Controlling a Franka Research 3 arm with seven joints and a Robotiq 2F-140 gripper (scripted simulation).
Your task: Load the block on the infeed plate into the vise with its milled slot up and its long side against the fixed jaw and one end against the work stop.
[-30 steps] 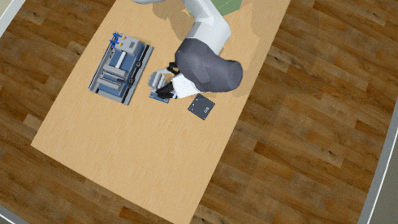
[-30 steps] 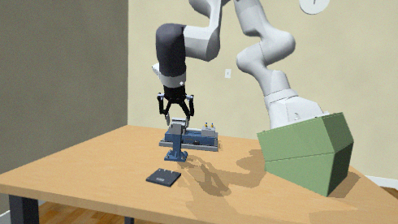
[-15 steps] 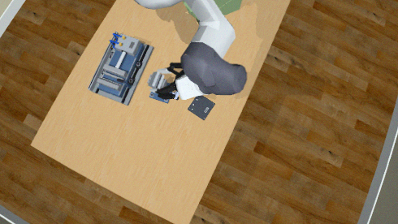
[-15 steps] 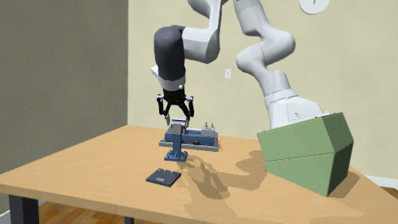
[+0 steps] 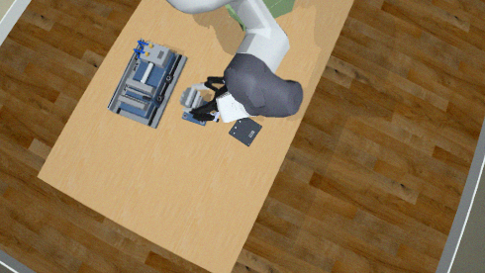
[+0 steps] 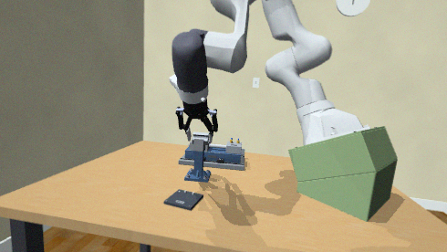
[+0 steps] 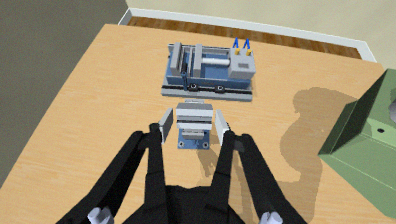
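Top view: a grey metal vise with a blue body (image 5: 154, 76) (image 6: 212, 155) (image 7: 215, 81) stands at the left on a pale wooden table (image 5: 148, 173) (image 6: 114, 183) (image 7: 90, 100). To its right, the light-grey slotted block (image 5: 191, 97) (image 7: 194, 113) appears on a blue-footed grey V-block stand (image 5: 187, 118) (image 6: 199, 162) (image 7: 194, 144), partly covered by the black two-finger gripper (image 5: 198, 100) (image 6: 200, 135) (image 7: 194, 115). Farther right lies a dark square infeed plate (image 5: 242, 133) (image 6: 183, 196) with a small pale marking, too blurred to read.

Exterior view: the claw points down over the stand, a fingertip to either side of its top; block and V-block are hard to tell apart here. The vise sits beyond, the dark plate nearer the camera, its pale marking again illegible. At the right rises a faceted green pedestal (image 6: 337, 196) (image 7: 370, 130), with no readable brand.

Wrist view: the claw is about half open, its flat grey pads (image 7: 166, 124) standing left and right of the block, a gap visible at each side; it has hold of nothing. Past the stand, the vise's jaws are apart, and blue fittings (image 7: 246, 43) top its grey end housing (image 7: 242, 69).
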